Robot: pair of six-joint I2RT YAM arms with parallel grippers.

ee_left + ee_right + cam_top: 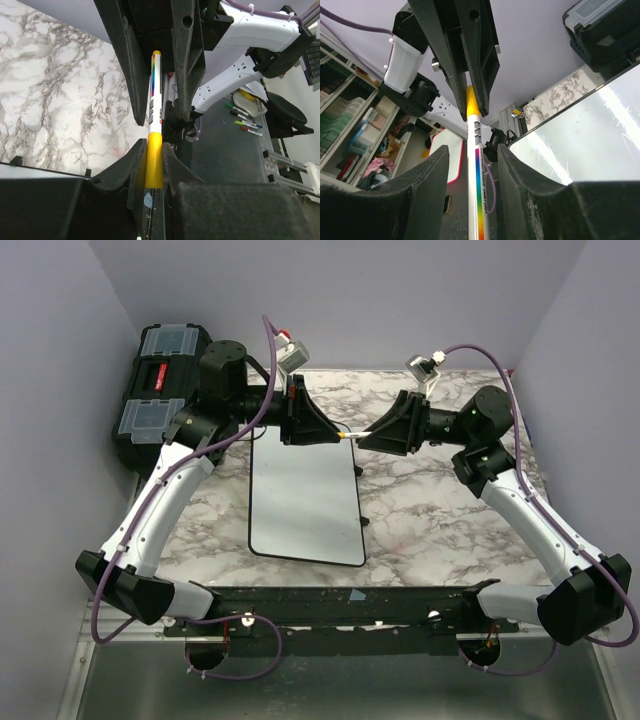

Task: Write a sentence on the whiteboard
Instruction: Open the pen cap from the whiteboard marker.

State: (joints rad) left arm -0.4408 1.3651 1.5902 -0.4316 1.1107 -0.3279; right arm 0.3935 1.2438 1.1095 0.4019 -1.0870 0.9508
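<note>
- Your left gripper [154,150] is clamped on the yellow cap [154,167] of the marker [154,90]. Its fingers [122,170] press against both sides of the cap.
- Your right gripper [474,150] is not gripping. In the right wrist view its two fingers [432,175] flank the white barrel, with a gap showing on each side.
- The marker runs straight from one gripper into the other. The capped end sits in the left gripper, and the white barrel with the rainbow stripe lies between the right fingers.
- From above, you see the two grippers meeting tip to tip, raised over the far right corner of the whiteboard [305,500].
- The whiteboard lies flat on the marbled table [440,510], between the two arms and a little left of centre. Its long sides run away from the arm bases.
- A black toolbox [150,390] with clear lid compartments stands at the far left, beyond your left arm.
</note>
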